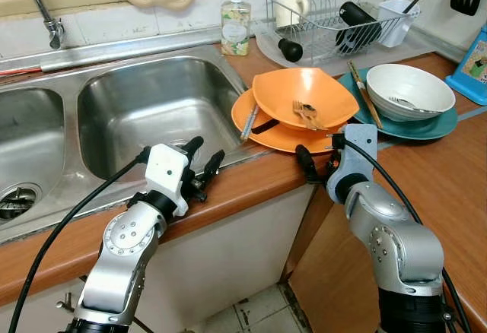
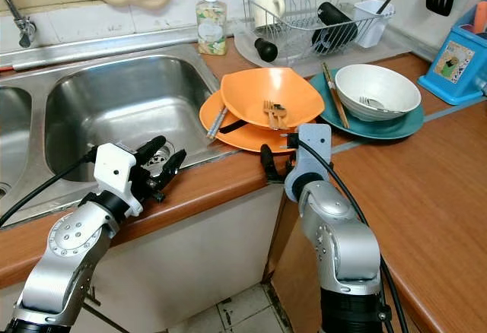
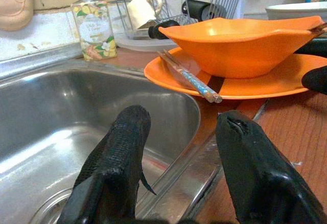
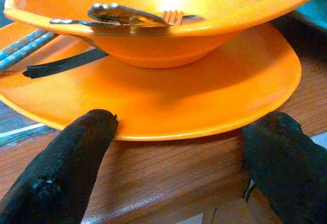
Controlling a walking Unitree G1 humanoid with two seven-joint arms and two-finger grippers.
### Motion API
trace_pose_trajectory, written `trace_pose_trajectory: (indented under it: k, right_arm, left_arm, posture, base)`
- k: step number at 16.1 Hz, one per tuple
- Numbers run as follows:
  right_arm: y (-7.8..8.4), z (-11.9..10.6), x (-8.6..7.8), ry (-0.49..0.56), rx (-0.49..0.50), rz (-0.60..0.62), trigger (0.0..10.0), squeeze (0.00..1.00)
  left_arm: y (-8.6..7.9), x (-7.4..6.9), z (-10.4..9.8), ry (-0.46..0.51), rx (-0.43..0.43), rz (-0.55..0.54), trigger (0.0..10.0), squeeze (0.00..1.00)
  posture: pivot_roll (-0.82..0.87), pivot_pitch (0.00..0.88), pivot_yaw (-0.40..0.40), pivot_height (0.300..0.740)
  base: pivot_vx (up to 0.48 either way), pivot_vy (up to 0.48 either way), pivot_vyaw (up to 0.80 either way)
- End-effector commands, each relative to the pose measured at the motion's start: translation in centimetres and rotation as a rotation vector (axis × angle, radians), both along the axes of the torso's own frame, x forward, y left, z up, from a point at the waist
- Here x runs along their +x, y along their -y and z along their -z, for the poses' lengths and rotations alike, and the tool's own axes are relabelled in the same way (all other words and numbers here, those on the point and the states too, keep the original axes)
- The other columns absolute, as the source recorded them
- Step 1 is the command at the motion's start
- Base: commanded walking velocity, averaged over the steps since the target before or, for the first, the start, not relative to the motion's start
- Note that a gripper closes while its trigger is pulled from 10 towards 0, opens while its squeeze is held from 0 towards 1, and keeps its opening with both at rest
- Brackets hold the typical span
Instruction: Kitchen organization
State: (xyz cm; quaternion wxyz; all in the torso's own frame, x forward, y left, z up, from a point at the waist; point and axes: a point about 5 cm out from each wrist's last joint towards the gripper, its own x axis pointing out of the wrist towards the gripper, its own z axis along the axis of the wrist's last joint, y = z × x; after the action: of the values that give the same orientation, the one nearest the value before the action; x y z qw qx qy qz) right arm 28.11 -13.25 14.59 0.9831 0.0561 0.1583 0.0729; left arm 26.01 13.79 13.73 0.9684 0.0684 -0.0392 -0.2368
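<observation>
1. The dirty stack sits on the wooden counter (image 1: 426,188) right beside the sink (image 1: 152,105): an orange plate (image 1: 262,131) with an orange bowl (image 1: 304,97) on top of it. The plate's near rim comes close to the counter's front edge, which is probably why the right gripper (image 1: 319,158) is coming at it from the front, low down.

2. That right gripper has its fingers spread, one off each side of the plate's near rim. In the right wrist view one fingertip (image 4: 97,127) looks like it's just touching the rim, but I can't swear to it from that angle. Nothing is pinched yet.

3. The left gripper (image 1: 204,167) hangs over the sink's front lip, jaws also apart and holding nothing (looks like it's parked there, ready to receive or steady something).

4. Cutlery: a fork (image 1: 304,110) lies in the bowl, tines away from the robot in the right wrist view. Chopsticks (image 1: 249,122) rest on the plate's sink side, long axis running from the back of the counter toward the front edge, near tips sticking out past the rim.

5. Further right, a teal plate (image 1: 426,124) carries a white bowl (image 1: 411,90), and behind them stands a dish rack (image 1: 327,17), next to a soap bottle (image 1: 236,21).

6. My guess is the stack goes into the sink next; lifting by the rim could tip the bowl.
</observation>
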Motion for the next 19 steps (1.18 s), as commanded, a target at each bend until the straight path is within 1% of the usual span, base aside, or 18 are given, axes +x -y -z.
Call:
trace_pose_trajectory:
  k: [1,3,5,6,7,9,10,12,13,14,15,16,17,18,19]
  right_arm:
    - [-0.3,0.6,-0.4,-0.028,-0.003,-0.03,10.0,0.0]
    - [0.2,0.4,-0.7,0.004,-0.018,-0.027,10.0,0.0]
    - [0.7,0.1,-1.2,0.028,-0.003,-0.026,10.0,0.0]
    - [0.9,-0.1,-1.7,0.045,0.012,-0.031,10.0,0.0]
    - [1.0,-0.2,-1.9,0.057,0.015,-0.034,10.0,0.0]
    - [1.4,-0.6,-2.6,0.099,0.011,-0.04,10.0,0.0]
    - [1.7,-0.7,-3.0,0.121,-0.012,-0.04,10.0,0.0]
    - [2.1,-1.1,-3.7,0.166,-0.038,-0.026,10.0,0.0]
    - [2.3,-1.3,-4.0,0.186,-0.045,-0.024,10.0,0.0]
    - [2.3,-1.4,-4.1,0.193,-0.046,-0.026,10.0,0.0]
    - [2.2,-1.5,-4.7,0.207,-0.079,-0.079,10.0,0.0]
    - [2.1,-1.3,-5.0,0.197,-0.106,-0.117,10.0,0.0]
    - [2.1,-1.3,-5.3,0.196,-0.125,-0.144,10.0,0.0]
    - [2.2,-1.3,-5.5,0.199,-0.137,-0.157,10.0,0.0]
    - [2.2,-1.3,-5.7,0.203,-0.151,-0.171,10.0,0.0]
  left_arm:
    - [0.1,0.1,-0.3,0.01,0.012,0.002,10.0,0.0]
    - [0.1,0.2,-0.3,0.007,0.002,-0.007,10.0,0.0]
    - [0.2,0.2,-0.2,-0.005,-0.027,-0.017,10.0,0.0]
    - [0.5,0.1,0.2,-0.032,-0.04,-0.011,10.0,0.0]
    - [0.6,0.2,0.2,-0.039,-0.044,-0.009,10.0,0.0]
    - [0.8,0.6,0.1,-0.026,-0.062,-0.03,10.0,0.0]
    - [0.9,0.7,0.0,-0.017,-0.065,-0.052,10.0,0.0]
    - [1.4,0.6,0.3,-0.031,-0.041,-0.04,10.0,0.0]
    - [1.6,0.7,0.4,-0.05,-0.053,-0.026,10.0,0.35]
    - [1.7,0.8,0.4,-0.06,-0.068,-0.018,10.0,0.35]
    - [2.4,1.5,-0.1,-0.035,-0.05,0.009,10.0,1.0]
    - [2.7,1.8,-0.4,-0.029,-0.044,0.031,10.0,1.0]
    - [3.1,2.0,-0.4,-0.042,-0.048,0.058,10.0,0.91]
    - [3.4,2.2,-0.4,-0.057,-0.056,0.09,10.0,0.12]
    - [3.8,2.5,-0.6,-0.064,-0.046,0.121,10.0,0.0]
  posture:
    - [-0.16,0.0,-0.005,0.74]
    - [-0.17,0.0,-0.006,0.74]
    - [-0.18,0.0,0.006,0.74]
    - [-0.18,0.0,0.012,0.74]
    - [-0.18,0.0,0.014,0.74]
    - [-0.19,0.0,0.018,0.74]
    - [-0.19,0.0,0.019,0.74]
    - [-0.18,0.0,0.012,0.74]
    - [-0.18,0.0,0.008,0.74]
    - [-0.18,0.0,0.008,0.74]
    - [-0.17,0.0,0.011,0.74]
    - [-0.17,0.0,0.017,0.74]
    - [-0.18,0.0,0.023,0.74]
    - [-0.18,0.0,0.026,0.74]
    - [-0.18,0.0,0.036,0.74]
  base:
    - [0.0,0.0,0.0]
    - [0.0,0.0,0.0]
    - [0.0,0.0,0.0]
    - [0.0,0.0,0.0]
    - [0.0,0.0,0.0]
    - [0.0,0.0,0.0]
    - [0.0,0.0,0.0]
    - [0.0,0.0,0.0]
    - [0.0,0.0,0.0]
    - [0.0,0.0,0.0]
    - [0.0,0.0,0.0]
    - [0.0,0.0,0.0]
    - [0.0,0.0,0.0]
    - [0.0,0.0,0.0]
    - [0.0,0.0,0.0]
